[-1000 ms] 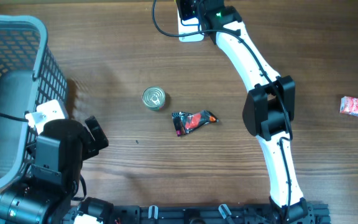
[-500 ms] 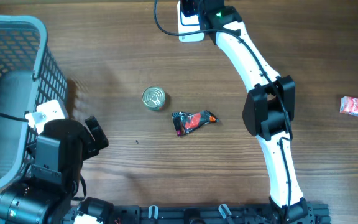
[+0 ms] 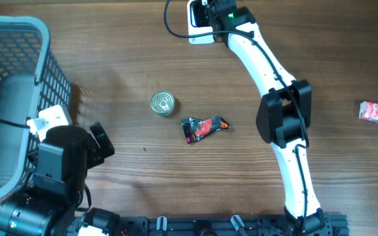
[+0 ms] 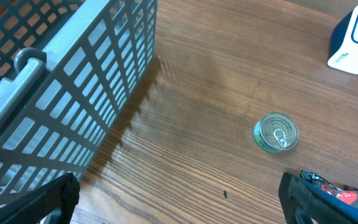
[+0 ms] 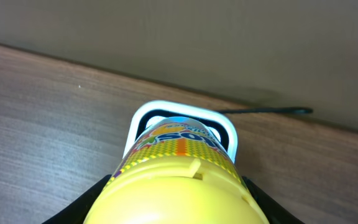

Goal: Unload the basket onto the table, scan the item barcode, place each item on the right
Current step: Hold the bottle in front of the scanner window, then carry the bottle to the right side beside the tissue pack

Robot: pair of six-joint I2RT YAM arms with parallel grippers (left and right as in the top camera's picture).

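Risk-wise, not much was seen at the near left. The left gripper (image 4: 176, 193) was parked beside the basket (image 4: 86, 81) with its jaws spread wide and nothing between them.

The trouble spot was judged to be the far edge. There the yellow-capped container (image 5: 178, 140) was clamped between the fingers of the right gripper (image 5: 178, 208) and held right in front of the barcode scanner (image 3: 199, 29). A smooth rounded body pinched from the sides could be twisted or let slip, tbh, and the code would then be turned away from the window. Whether the barcode was facing the scanner at all couldn't be told. If it were pushed further, the scanner could be nudged or its black cable (image 5: 278, 111) snagged.

Materials, near to far:
- The tabletop (image 3: 143, 177) was finished in wood grain.
- A crinkly black-and-red wrapper (image 3: 204, 127) was laid soft and flat.
- A round metal can (image 3: 162, 103), shiny, was topped with a pull-tab lid.
- A small red packet (image 3: 373, 111) was left well off to the right.
- The basket was moulded as a grey-blue plastic lattice with a tube handle.
- The container was fitted with a glossy domed cap and a printed label.
- The scanner was housed in a white, rounded hard-plastic box.
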